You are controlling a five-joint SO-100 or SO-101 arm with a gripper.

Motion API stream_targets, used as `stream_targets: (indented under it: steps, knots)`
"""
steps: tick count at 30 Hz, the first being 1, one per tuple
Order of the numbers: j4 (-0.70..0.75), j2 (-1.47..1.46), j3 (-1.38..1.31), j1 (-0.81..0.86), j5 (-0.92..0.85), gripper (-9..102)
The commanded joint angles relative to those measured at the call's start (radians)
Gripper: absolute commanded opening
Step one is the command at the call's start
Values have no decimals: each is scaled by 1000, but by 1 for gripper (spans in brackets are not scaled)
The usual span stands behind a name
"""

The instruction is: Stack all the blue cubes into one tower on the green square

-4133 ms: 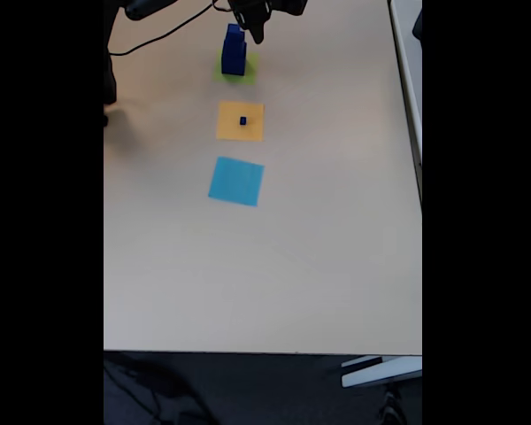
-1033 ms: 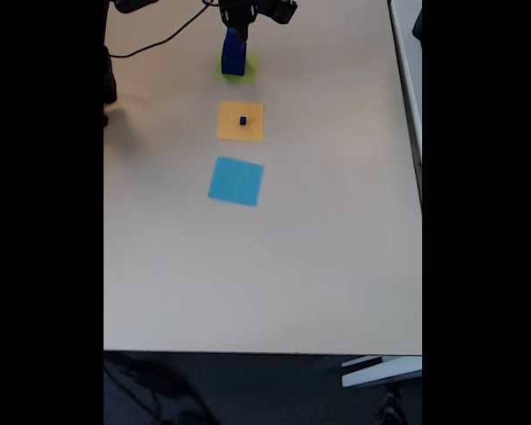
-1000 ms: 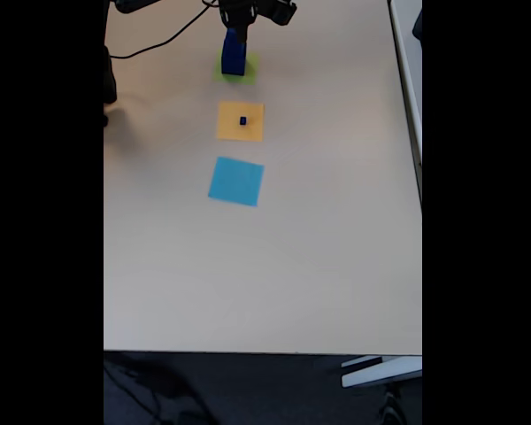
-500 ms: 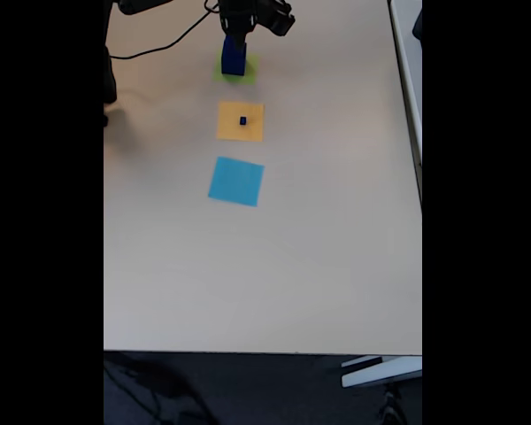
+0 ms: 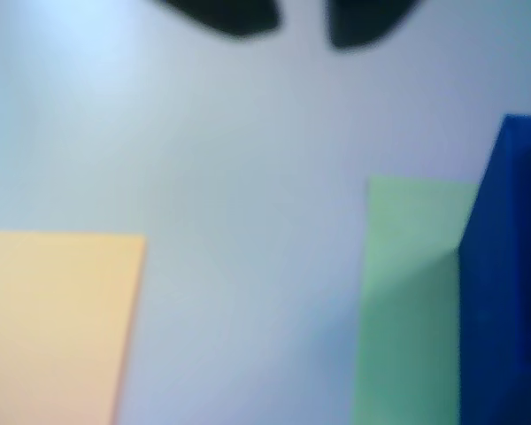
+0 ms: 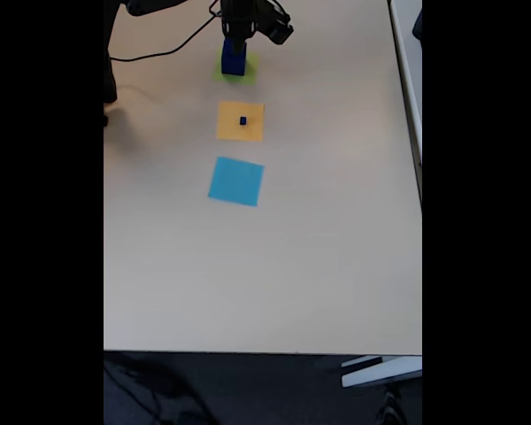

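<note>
The table (image 6: 274, 266) is big and pale, with a smooth top. Below its near edge the floor (image 6: 248, 390) is dark. A black cable (image 6: 159, 40) curls across the far left part of the table.

Three flat paper squares lie in a row on the table. The green square (image 6: 248, 69) is farthest away, the orange square (image 6: 241, 121) is in the middle, and the light-blue square (image 6: 236, 181) is nearest. They lie apart from each other.

The gripper (image 6: 237, 34) hangs at the far end of the table, right over the green square. In the wrist view its two dark fingers (image 5: 226, 13) show at the top edge with a gap between them, so it is a little open and holds nothing.

A tower of blue cubes (image 6: 234, 57) stands on the green square. In the fixed view the gripper covers its top, so I cannot tell if they touch. One tiny blue cube (image 6: 243, 120) sits alone on the orange square.

The wrist view is blurry. The tower is cut off at its right edge, and the orange square is cut off at the left.
</note>
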Motion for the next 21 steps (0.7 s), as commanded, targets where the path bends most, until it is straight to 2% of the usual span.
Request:
stream_targets:
  steps: [1, 21]
  knots:
    - [-12, 6, -8, -15, 15, 0]
    - [-46, -40, -28, -51, 54, 0]
